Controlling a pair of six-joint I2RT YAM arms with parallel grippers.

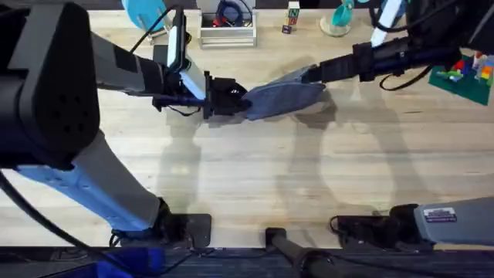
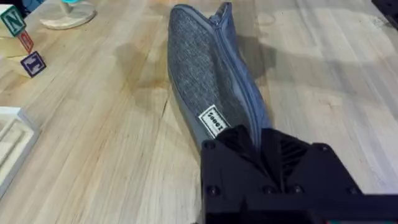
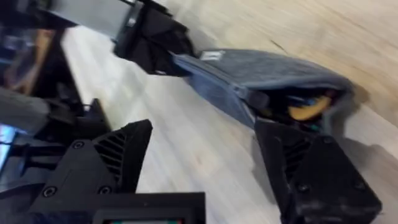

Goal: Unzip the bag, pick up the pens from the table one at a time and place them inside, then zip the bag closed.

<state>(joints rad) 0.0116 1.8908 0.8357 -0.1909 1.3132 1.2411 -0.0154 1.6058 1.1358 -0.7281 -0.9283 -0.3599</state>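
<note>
Overhead, left gripper [image 1: 231, 99] pinching bag [image 1: 282, 98], apparently

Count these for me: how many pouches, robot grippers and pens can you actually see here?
Pouches: 1, the bag
Grippers: 2, left gripper and right gripper
Pens: 1, a yellow pen showing inside the bag's open end
Total: 4

Table [image 1: 255, 185]: light wooden planks, pale grain. Blue-grey bag [image 1: 284, 96] lay on it mid-surface. Along the far edge: lettered blocks [image 2: 22, 42], a round wooden base [image 2: 67, 15], a white tray [image 1: 227, 32], a green brick model [image 1: 463, 77].
</note>
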